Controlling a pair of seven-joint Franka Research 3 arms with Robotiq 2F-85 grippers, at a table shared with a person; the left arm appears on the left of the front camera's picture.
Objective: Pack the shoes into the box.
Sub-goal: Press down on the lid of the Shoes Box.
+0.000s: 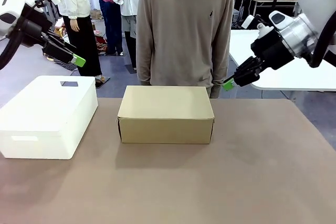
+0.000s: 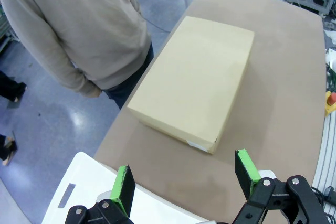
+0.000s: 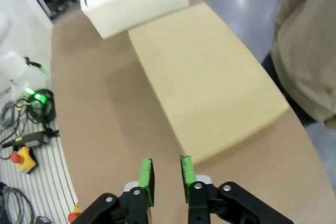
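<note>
Front view: the box (image 1: 166,114) sits at the centre of the tabletop (image 1: 220,182), lid down, with a white plastic box (image 1: 47,116) at its 9 o'clock, a gap between them. A person (image 1: 184,30) stands at the box's 12 o'clock, behind the far edge. The left claw (image 1: 79,60) hangs in the air at 10 o'clock from the box, the right claw (image 1: 228,84) at 2 o'clock, both clear of everything. Left wrist view: left claw (image 2: 184,179) stands wide with nothing between its pads; the box (image 2: 194,82) lies beyond at 12 o'clock, closed. Right wrist view: right claw (image 3: 165,174) is narrow, a slim gap between the pads, empty; the box (image 3: 207,85) lies just ahead at 12 o'clock. No shoes to be seen; with the lid shut I cannot tell whether they are inside. Judgement: the cardboard should be light, stiff at edges and corners, yielding mid-panel, fairly smooth. Best hold is probably the lid's front lip, or pinching a side wall near a corner.
</note>
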